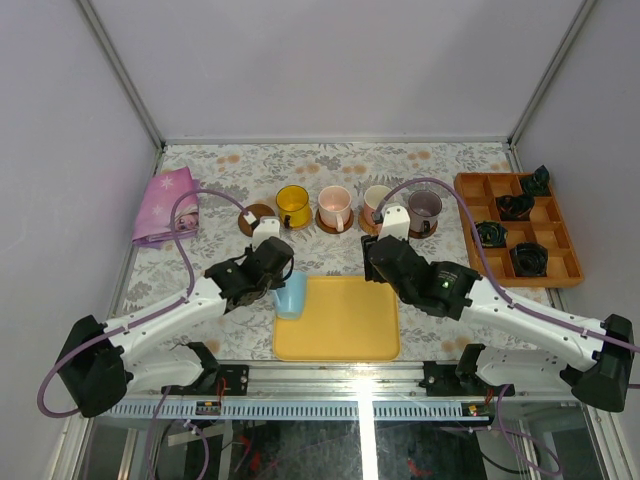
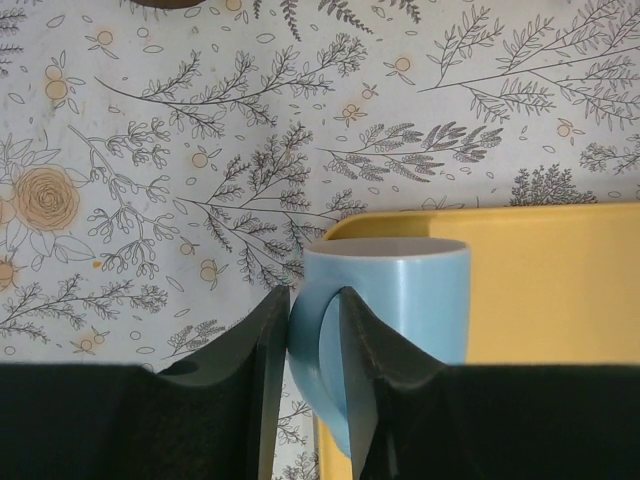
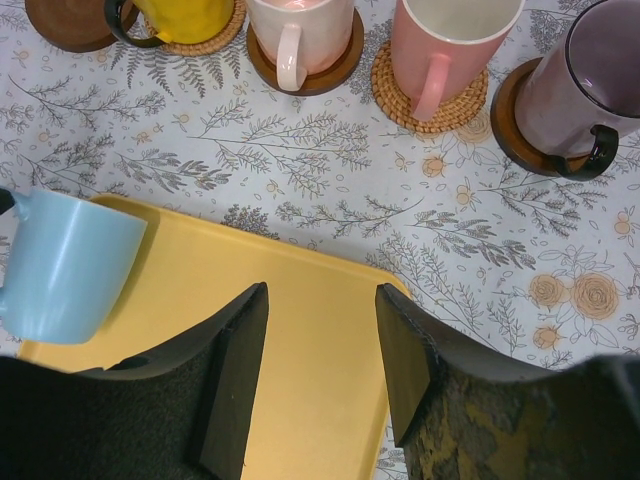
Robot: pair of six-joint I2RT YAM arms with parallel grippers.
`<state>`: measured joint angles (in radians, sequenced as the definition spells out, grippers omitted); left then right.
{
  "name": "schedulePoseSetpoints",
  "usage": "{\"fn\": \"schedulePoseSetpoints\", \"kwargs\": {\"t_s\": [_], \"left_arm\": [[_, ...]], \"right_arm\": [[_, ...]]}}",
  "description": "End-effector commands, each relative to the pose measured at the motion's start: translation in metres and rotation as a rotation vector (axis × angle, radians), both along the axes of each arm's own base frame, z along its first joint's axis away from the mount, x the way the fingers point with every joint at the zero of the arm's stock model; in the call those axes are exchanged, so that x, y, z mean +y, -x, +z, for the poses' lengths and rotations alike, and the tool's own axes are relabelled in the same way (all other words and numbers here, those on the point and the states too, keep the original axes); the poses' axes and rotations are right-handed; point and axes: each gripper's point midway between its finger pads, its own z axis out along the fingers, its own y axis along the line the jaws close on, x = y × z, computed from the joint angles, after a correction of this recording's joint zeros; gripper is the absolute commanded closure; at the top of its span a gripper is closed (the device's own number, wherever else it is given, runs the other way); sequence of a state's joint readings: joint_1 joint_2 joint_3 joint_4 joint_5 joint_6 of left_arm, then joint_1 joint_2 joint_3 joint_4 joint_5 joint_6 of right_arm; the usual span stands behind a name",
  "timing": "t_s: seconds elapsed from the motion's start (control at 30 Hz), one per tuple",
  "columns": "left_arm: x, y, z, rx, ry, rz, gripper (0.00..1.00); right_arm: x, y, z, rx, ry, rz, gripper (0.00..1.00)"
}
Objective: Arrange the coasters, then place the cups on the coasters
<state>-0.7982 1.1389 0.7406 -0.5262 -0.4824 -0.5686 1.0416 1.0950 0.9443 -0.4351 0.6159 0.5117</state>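
The left gripper [image 2: 310,305] is pinching the blue cup [image 2: 400,285] by its handle, at the nine o'clock edge of the tray [image 2: 550,290]; the right gripper [image 3: 320,300] is hanging half-wide, empty, over it.

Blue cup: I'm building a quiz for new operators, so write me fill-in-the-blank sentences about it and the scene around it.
The left gripper grips the blue cup by its ____.
The blue cup sits at the left edge of the yellow ____.
The only bare coaster lies at the ____ end of the row, beside the yellow cup.
The right gripper hangs ____, holding nothing.
Missing: handle; tray; left; open.
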Motion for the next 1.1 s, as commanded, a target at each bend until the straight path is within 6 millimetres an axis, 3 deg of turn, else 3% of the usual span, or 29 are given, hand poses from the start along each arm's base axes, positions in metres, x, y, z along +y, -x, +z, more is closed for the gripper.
{"fn": "schedulePoseSetpoints", "kwargs": {"t_s": [0.0,0.43,0.57,0.73,0.9,1.07], "left_arm": [[-0.012,-0.002,-0.003,0.003,0.055,-0.018,0.77],[-0.018,0.007,-0.009,0.032,0.109,-0.045,0.80],[-0.021,0.007,-0.014,0.040,0.112,-0.060,0.99],[-0.030,0.001,-0.016,0.007,0.132,-0.107,1.00],[-0.045,-0.008,-0.004,-0.115,0.239,-0.155,1.00],[-0.045,-0.017,0.032,-0.351,0.344,-0.192,1.00]], "right_arm": [[0.004,-0.005,0.009,-0.028,-0.024,-0.003,0.45],[0.009,-0.005,0.010,-0.023,-0.032,0.008,0.45],[0.010,-0.006,0.012,-0.024,-0.038,0.009,0.45],[0.010,-0.006,0.013,-0.029,-0.036,0.005,0.45],[0.010,-0.009,0.010,-0.035,-0.035,0.002,0.46],[0.010,-0.013,0.017,-0.042,-0.055,0.018,0.46]]}}
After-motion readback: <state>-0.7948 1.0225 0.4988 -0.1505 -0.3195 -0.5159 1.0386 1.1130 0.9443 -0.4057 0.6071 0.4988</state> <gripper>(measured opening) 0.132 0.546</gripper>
